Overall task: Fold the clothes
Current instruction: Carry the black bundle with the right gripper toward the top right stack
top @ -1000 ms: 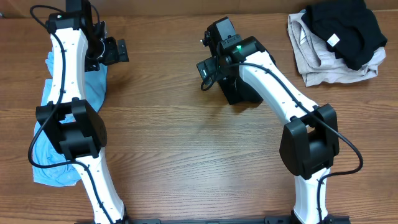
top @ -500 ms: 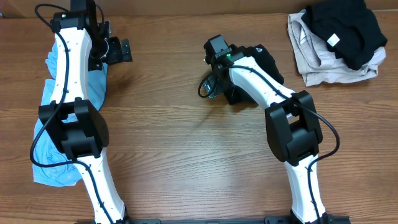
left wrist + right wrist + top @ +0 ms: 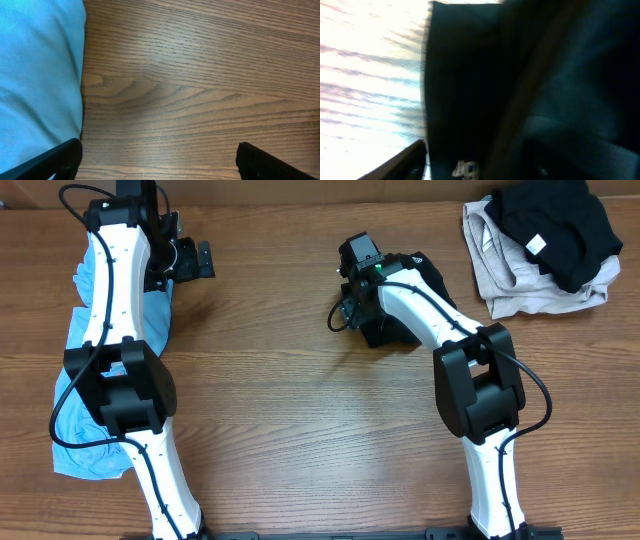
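A folded black garment [image 3: 432, 280] lies at the table's centre, mostly under my right arm. My right gripper [image 3: 347, 310] is down at its left edge. In the right wrist view the dark fabric [image 3: 470, 90] fills the space at the gripper [image 3: 480, 165]. One finger [image 3: 405, 160] shows beside the fabric's edge and the other is lost in the dark. A light blue garment [image 3: 90, 370] lies crumpled at the left under my left arm, and its edge [image 3: 40, 75] shows in the left wrist view. My left gripper [image 3: 198, 260] [image 3: 157, 160] hangs open over bare wood to its right.
A stack of clothes sits at the back right corner, a beige one [image 3: 505, 280] with a black one [image 3: 560, 225] on top. Bare wooden table [image 3: 290, 410] lies between the arms.
My right gripper has dropped onto the black garment's left edge, and its jaws have narrowed. The left gripper has stayed in place, still open.
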Available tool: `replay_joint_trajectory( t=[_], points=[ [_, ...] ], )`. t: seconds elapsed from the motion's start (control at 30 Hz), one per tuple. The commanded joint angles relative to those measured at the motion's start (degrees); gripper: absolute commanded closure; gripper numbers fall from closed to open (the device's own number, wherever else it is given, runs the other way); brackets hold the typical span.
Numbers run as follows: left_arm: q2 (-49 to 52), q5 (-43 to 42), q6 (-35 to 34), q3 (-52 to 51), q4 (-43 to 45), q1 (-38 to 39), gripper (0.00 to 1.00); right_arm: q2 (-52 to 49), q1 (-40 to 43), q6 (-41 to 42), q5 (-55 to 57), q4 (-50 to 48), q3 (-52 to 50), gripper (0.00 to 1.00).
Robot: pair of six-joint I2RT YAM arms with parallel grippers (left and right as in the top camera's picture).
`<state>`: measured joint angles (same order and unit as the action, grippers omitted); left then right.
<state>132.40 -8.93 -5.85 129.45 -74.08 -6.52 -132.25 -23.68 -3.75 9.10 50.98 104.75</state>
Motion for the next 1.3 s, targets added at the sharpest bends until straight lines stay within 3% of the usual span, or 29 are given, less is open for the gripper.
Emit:
replay_joint_trajectory(
  t=[0.0, 0.17, 0.3, 0.53, 0.8, 1.27],
  points=[
    [0.74, 0.17, 0.74, 0.0, 0.09, 0.59, 0.0, -0.66, 1.33, 0.57, -0.17, 0.76, -4.31, 0.43],
    [1.38, 0.15, 0.7, -0.04, 0.02, 0.76, 0.0, -0.66, 1.31, 0.57, -0.11, -0.37, -5.57, 0.77],
    [1.38, 0.17, 0.72, -0.09, 0.04, 0.76, 0.0, -0.63, 1.36, 0.72, -0.13, -0.42, -4.55, 0.87],
    [1.38, 0.42, 0.72, -0.09, 0.61, 0.76, 0.0, 2.05, 1.57, 1.16, -0.11, 7.5, 3.28, 0.96],
    [1.38, 0.39, 0.72, -0.09, 0.85, 0.76, 0.0, 8.28, 5.29, 3.48, 1.4, 17.84, 17.57, 0.96],
    [1.38, 0.39, 0.7, -0.09, 1.38, 0.83, 0.0, 9.99, 17.49, -5.29, 7.91, 25.0, 38.91, 0.96]
  ],
)
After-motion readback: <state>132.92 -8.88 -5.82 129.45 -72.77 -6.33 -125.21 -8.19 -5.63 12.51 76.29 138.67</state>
